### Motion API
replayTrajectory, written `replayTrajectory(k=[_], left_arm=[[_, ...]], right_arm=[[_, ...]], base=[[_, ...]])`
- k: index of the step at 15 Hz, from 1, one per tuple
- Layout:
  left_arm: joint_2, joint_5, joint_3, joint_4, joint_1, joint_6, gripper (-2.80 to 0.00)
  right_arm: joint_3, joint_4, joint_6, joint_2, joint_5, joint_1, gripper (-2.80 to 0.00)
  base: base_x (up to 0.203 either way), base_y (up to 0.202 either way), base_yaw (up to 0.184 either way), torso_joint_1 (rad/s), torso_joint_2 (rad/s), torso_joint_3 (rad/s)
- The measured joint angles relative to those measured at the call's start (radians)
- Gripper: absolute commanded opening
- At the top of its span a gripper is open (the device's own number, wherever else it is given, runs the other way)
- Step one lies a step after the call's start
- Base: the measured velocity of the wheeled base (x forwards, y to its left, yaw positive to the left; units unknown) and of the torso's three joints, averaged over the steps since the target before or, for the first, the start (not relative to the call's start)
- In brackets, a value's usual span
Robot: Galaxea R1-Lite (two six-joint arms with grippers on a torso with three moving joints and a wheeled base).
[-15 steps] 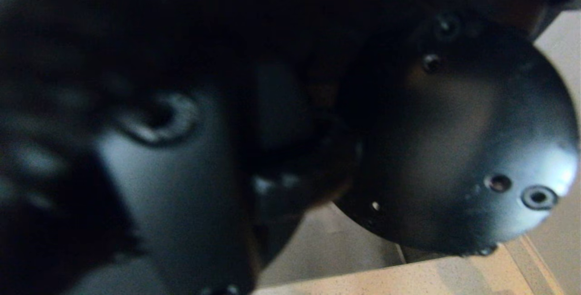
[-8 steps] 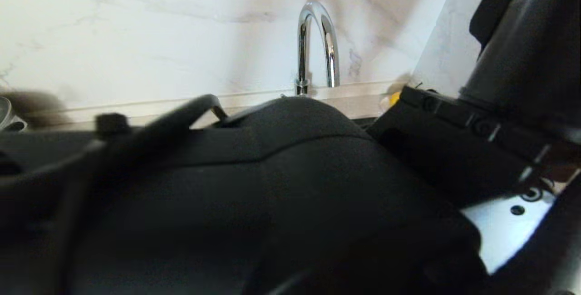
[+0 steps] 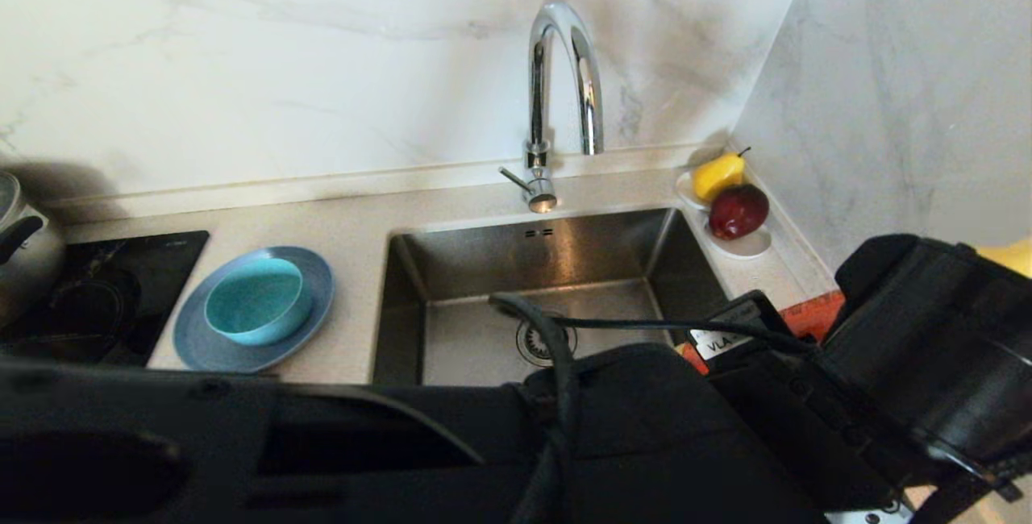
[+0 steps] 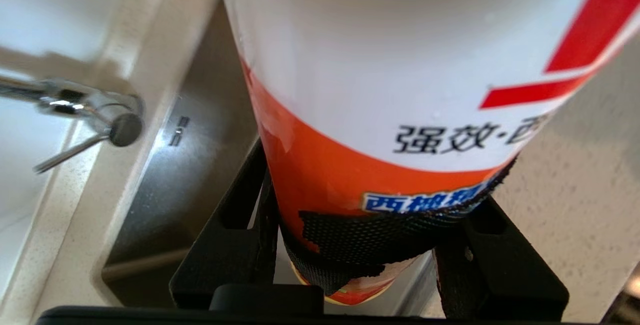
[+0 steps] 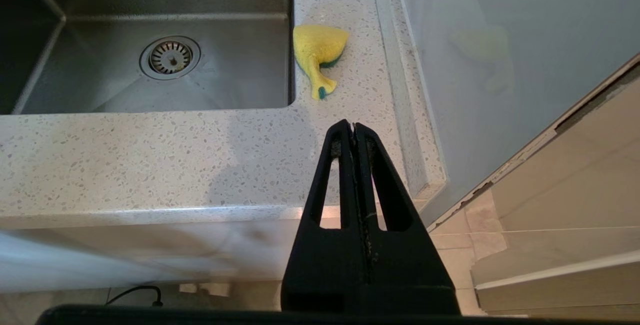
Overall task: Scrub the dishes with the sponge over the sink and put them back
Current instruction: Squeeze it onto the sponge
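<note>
The sponge (image 5: 319, 51) lies crumpled on the surface (image 5: 150, 160) just beside the sink's (image 5: 240, 80) right rim, near the wall, apart from both hands. In the head view the sink (image 3: 451, 266) sits below the tap (image 3: 556, 81), its drain (image 3: 532, 340) partly behind a black cable. Left of it, on the surface (image 3: 355, 218), the teal bowl (image 3: 256, 300) rests inside the grey-blue plate (image 3: 310, 270); the other two dishes are not seen.

The left hand (image 4: 370, 260) is clenched around an orange-and-white bottle (image 4: 400, 90), its fingers (image 4: 235, 245) pressed on both sides of the bottle's lower part, above the sink's right edge. The right hand (image 5: 354, 130) hangs parked with its fingers pressed together on nothing, over the front edge of the surface, near the sponge.

A second ago the head view was filled by dark arm housings; half a second ago only the tap and wall showed above the arm. Now the arm has dropped low across the bottom of that view, uncovering sink, bowl and plate.

At the far right corner a saucer (image 3: 746, 246) carries a yellow pear (image 3: 717, 173) and a red apple (image 3: 738, 211). At the far left, a hob (image 3: 121, 282) with a pot (image 3: 24, 242).
</note>
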Motion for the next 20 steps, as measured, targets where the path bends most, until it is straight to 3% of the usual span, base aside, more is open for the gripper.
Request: replayTrajectory(k=[4,16,20], left_arm=[[0.056,0.031,0.041,0.0,0.001,0.056,-2.8],[0.184,0.11,0.066,0.013,0.009,0.076,-2.8],[0.194,0.122,0.064,0.088,0.013,0.085,-2.8]], right_arm=[[0.0,0.0,0.0,0.0,0.0,0.0,-2.8],[0.0,0.0,0.0,0.0,0.0,0.0,-2.8],[0.0,0.0,0.0,0.0,0.0,0.0,-2.8]], base=[[0.0,0.0,0.0,0.0,0.0,0.0],[0.0,0.0,0.0,0.0,0.0,0.0],[0.0,0.0,0.0,0.0,0.0,0.0]])
